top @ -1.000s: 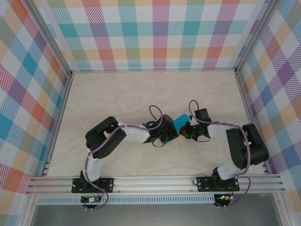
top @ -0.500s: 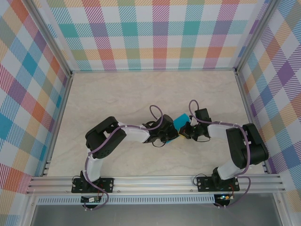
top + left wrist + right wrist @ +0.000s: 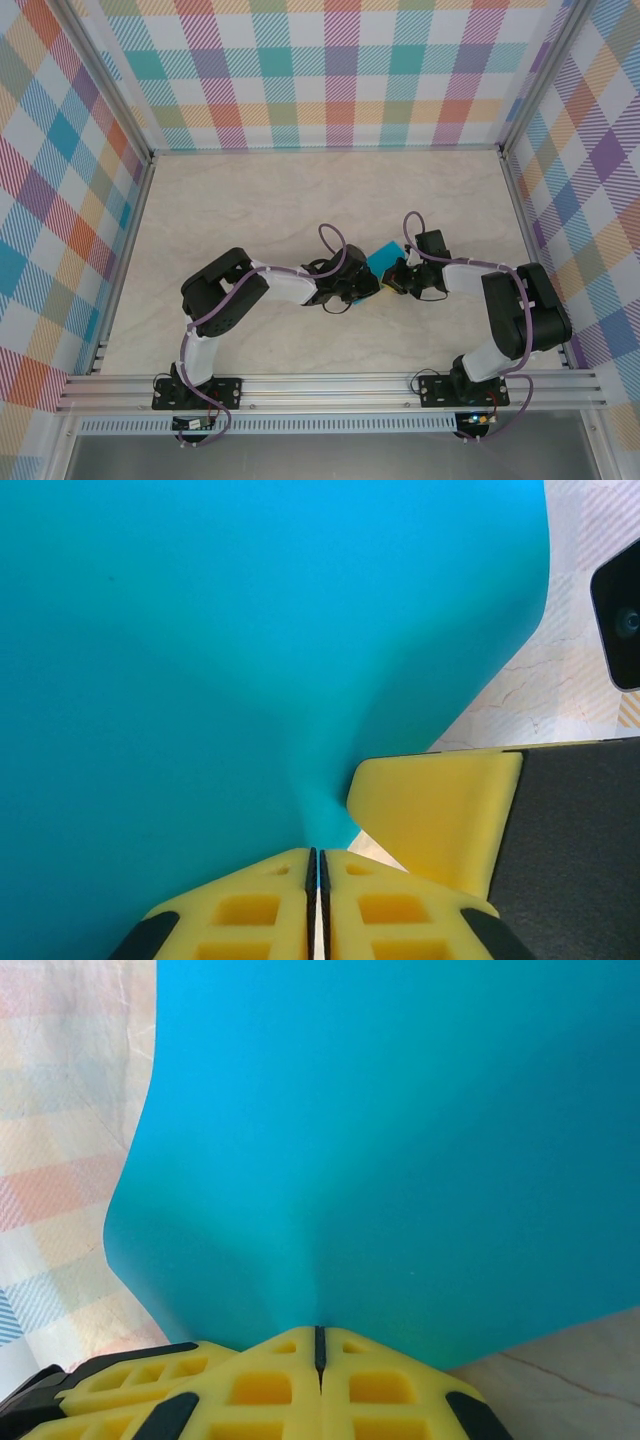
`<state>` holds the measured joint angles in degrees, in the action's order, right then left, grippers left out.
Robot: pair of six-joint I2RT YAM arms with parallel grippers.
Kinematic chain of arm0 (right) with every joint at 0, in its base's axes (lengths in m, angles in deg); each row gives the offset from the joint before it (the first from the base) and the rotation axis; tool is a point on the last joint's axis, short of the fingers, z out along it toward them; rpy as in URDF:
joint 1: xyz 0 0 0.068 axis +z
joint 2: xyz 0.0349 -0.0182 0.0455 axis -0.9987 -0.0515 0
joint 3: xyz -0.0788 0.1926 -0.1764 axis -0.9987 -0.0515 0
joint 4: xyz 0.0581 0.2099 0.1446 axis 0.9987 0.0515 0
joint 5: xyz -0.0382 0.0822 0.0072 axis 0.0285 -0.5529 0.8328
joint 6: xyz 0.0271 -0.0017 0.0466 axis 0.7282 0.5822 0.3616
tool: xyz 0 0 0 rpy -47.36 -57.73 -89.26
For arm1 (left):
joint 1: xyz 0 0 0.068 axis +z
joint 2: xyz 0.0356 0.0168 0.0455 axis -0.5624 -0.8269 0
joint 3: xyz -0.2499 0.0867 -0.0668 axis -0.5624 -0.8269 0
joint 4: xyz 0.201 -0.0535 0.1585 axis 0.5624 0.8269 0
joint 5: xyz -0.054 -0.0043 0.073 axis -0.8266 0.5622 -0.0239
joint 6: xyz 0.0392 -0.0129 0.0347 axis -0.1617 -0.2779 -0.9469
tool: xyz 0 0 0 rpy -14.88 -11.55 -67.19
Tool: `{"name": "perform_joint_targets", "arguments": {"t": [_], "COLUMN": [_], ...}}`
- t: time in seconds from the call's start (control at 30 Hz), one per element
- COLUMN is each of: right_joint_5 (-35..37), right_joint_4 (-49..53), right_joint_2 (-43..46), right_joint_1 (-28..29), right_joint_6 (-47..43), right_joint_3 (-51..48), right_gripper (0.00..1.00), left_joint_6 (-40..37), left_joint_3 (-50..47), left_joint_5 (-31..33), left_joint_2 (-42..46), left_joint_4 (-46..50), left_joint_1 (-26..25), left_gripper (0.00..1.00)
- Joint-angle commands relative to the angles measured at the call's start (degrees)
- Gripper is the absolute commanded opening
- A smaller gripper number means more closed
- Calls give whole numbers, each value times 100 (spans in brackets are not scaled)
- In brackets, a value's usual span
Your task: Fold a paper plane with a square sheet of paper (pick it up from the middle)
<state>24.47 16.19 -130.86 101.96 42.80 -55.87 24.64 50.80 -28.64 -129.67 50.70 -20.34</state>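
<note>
— What's moved?
— Hardly anything. The left gripper (image 3: 318, 868) stays pinched on the square sheet of paper (image 3: 383, 260), and the right gripper (image 3: 320, 1340) likewise, at mid-frame in the top view. I'd say the fold is paused.
— Its heading?
— From above, the teal patch runs lower left to upper right, with a corner pointing upper right.

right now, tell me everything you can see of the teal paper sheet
The square sheet of paper is thin, plain teal-blue, matte and unprinted. It sits between the two arms near the middle of the table and seems lifted rather than lying flat. The left fingers are shut on one edge and the right fingers on another. The paper puckers into a soft dimple at each pinch and bows gently. No sharp folds show.
</note>
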Motion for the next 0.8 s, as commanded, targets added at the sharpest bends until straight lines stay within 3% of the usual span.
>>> {"name": "perform_joint_targets", "arguments": {"t": [0.0,0.43,0.77], "right_joint_5": [152,573,338], "right_joint_4": [-80,65,157], "right_joint_2": [-50,-278,-363], "right_joint_1": [-76,-603,-1127], "right_joint_6": [79,153,256], "right_joint_3": [33,191,536], "right_gripper": [0,0,0], "left_joint_6": [-97,-62,-208], "left_joint_3": [-180,-213,-45], "left_joint_5": [46,122,-3], "left_joint_2": [121,137,128], "left_joint_4": [252,925,1088], "left_joint_1": [-20,41,93], "left_gripper": [10,1,1]}}
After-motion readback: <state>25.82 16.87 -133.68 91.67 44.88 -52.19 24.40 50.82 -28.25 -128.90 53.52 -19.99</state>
